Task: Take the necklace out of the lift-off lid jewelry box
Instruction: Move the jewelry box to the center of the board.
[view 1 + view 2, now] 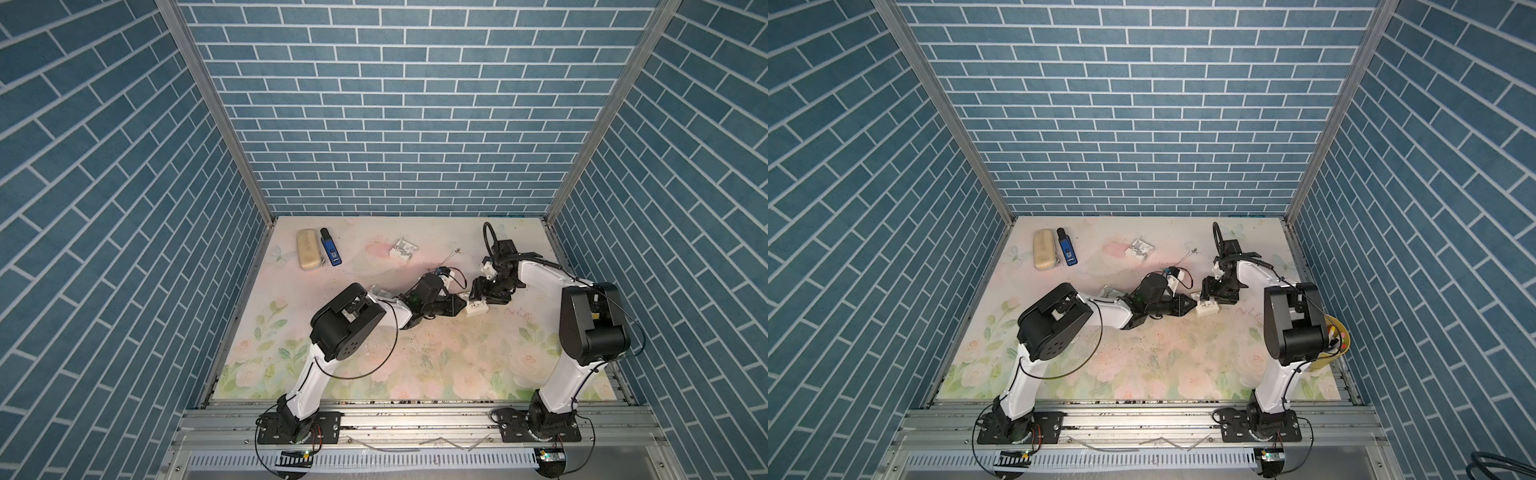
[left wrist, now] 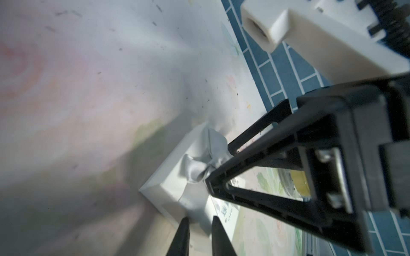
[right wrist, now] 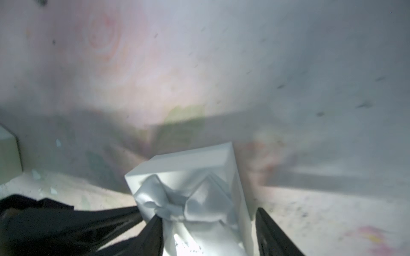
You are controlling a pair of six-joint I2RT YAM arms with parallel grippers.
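1. Jewelry box [image 3: 188,161] is sitting between the two fingers of the right claw [image 3: 208,213]. The fingers are standing wide apart, one on each side of it. One finger is touching the box by the bow and the other is just beside its wall. I cannot tell if they are pressing it.
2. A silver-grey ribbon bow [image 3: 175,204] is lying on top of the box. The lid is looking closed, so the necklace itself is hidden from me.
3. The left claw [image 2: 199,219] is pointing at the same box from the opposite side. Its fingers are standing close together with only a narrow gap, and a ribbon tail is running into this gap. I cannot tell if the tail is pinched.
4. In both top views the jewelry box [image 1: 476,308] is resting on the flowered tabletop [image 1: 415,353], a little right of the middle, and both claws are meeting at it.
5. Farther back, a thin wire-like thing [image 1: 580,251] is lying on the tabletop; it is too small to identify.
6. A second white box [image 1: 403,249] is lying near the back, and a third white box [image 1: 379,291] is showing partly behind the left arm.
7. A beige case [image 1: 308,250] and a blue device [image 1: 331,247] are lying side by side at the back left.
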